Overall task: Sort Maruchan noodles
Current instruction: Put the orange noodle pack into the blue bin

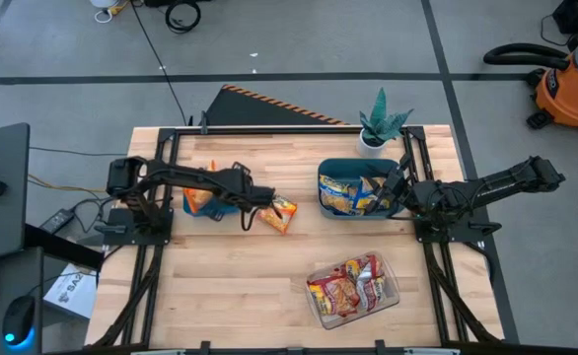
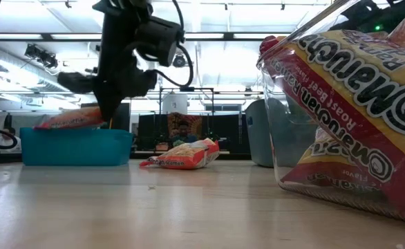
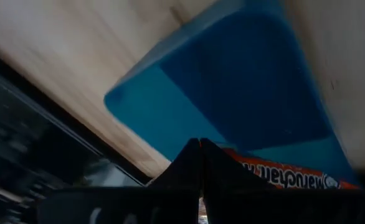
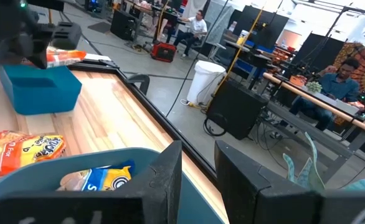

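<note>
My left gripper (image 1: 236, 205) is shut and points steeply down over the right part of the left teal bin (image 1: 208, 203). An orange Maruchan packet (image 2: 68, 121) is there at its tips, over the bin, also seen in the left wrist view (image 3: 282, 174). Another orange packet (image 1: 279, 213) lies flat on the table between the bins. The right teal bin (image 1: 358, 193) holds blue-and-yellow packets (image 4: 101, 177). A clear tray (image 1: 354, 288) near the front holds red packets (image 2: 347, 90). My right gripper (image 4: 198, 165) stands open and level at the right bin's right rim, with nothing between its fingers. My left gripper's shut fingertips (image 2: 107, 116) come from above, slanting down, and stand right at the right end of the orange packet over the left bin. I cannot tell whether the fingers (image 3: 200, 152) touch it.
A potted plant (image 1: 382, 124) stands at the table's far edge. Black rails (image 1: 269, 128) frame the table's far, left and right sides. Bare wood lies between the bins and at the near left. People sit at desks (image 4: 335, 81) in the room beyond.
</note>
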Tool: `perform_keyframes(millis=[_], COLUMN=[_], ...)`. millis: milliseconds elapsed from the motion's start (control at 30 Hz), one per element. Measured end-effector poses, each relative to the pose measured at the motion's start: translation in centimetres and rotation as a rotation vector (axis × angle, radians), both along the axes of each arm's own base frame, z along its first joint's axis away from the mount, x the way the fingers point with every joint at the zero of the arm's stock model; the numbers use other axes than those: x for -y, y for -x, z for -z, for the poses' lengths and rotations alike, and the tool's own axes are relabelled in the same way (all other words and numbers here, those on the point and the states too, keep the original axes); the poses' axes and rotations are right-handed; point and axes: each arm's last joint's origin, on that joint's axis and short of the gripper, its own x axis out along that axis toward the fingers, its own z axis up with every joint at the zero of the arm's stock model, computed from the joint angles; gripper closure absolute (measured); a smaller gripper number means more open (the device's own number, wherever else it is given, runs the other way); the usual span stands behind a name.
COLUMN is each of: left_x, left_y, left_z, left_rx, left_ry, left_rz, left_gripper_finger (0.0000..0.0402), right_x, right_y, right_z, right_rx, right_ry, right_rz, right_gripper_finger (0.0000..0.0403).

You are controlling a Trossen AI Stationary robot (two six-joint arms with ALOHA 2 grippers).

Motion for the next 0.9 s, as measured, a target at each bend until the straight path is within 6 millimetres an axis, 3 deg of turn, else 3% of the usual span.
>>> perform_keyframes(millis=[200, 500, 733, 900], left_x=[1.4, 2.3, 2.4, 2.3], left_y=[-0.3, -0.4, -0.4, -0.7], left_z=[0.8, 1.0, 1.0, 0.5], left_rx=[-0.002, 0.015, 0.014, 0.065], left_ry=[0.014, 0.164, 0.127, 0.006], left_rz=[0.12, 0.118, 0.126, 0.09], left_gripper_finger=[0.0398, 0.039, 0.0325, 0.0282], right_x=[0.0, 0.0, 0.0, 0.0], right_y=[0.0, 0.0, 0.0, 0.0], right_z=[0.0, 0.0, 0.0, 0.0], right_rx=[-0.004, -0.003, -0.003, -0.003], right_ry=[0.001, 0.001, 0.001, 0.001], right_rz=[0.0, 0.0, 0.0, 0.0], right_gripper_finger=[0.0302, 0.0302, 0.0302, 0.0302])
